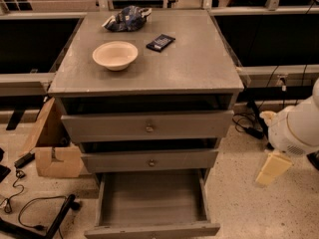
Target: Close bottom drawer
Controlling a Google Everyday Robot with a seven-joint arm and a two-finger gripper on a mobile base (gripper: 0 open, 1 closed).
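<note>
Locate the bottom drawer (149,230) well to the left of the hand (272,168) in the camera view and somewhat lower, at the foot of the cabinet (225,133); note it pulled far out, grey interior bare, slim front panel toward the camera. Note the hand hanging above the floor off the cabinet's right flank, touching nothing; cannot tell whether the fingers are apart or together, so treat the step as a plain push needing no grasp. Judge the step in hand as the approach: contact not yet made. Bring the hand round to the outer face of the front panel rather than to the nearer side wall, to avoid shoving the cabinet sideways. Aim for the middle of the panel's width; do not rely on the knob, not made out at the lower edge of the view. Press flat and straight toward the cabinet back, in line with the runners, since off-centre contact risks racking and jamming the drawer. Keep below the middle drawer (149,161) and the top drawer (148,127), both up and to the left of the hand, and avoid snagging their knobs. Advance steadily, ease off near the end of travel, and stop with the panel level with the frame. Leave alone the bowl (115,55), the dark flat device (160,42) and the crumpled bag (127,19) on the counter (199,63), all far up and left of the hand. Mind the cables (247,121) on the floor, up and just left of the hand.
</note>
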